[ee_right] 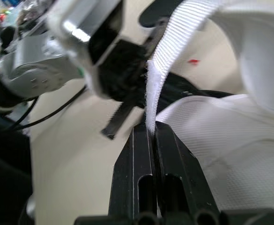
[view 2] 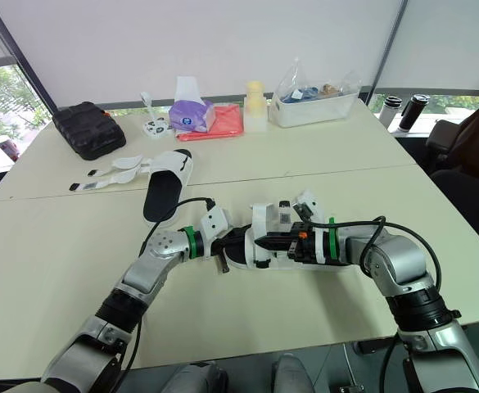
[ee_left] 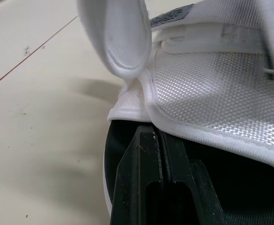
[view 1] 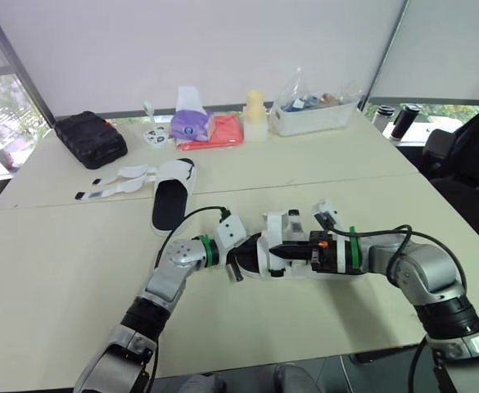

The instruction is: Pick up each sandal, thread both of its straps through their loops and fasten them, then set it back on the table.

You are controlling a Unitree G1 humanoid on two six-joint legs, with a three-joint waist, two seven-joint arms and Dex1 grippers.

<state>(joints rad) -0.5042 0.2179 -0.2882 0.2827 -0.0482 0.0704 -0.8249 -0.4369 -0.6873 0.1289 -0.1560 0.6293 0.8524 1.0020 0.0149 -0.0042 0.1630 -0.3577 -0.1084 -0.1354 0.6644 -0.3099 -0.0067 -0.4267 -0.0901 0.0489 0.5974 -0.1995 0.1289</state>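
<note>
Your right tool (ee_right: 151,129) is pinched tight on a white strap (ee_right: 174,44) of the sandal (view 2: 265,239). Your left tool (ee_left: 159,136) has its fingers pressed together and touches the black sole at the sandal's other end. I cannot tell if this sandal rests on the surface (view 1: 59,270). The second sandal (view 1: 172,195) lies flat, farther back and left of it.

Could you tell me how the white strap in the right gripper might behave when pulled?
Probably floppy: the strap bends limply above the right gripper. Likely light: thin webbing. The sandal may drag along unless the left gripper steadies it.
</note>
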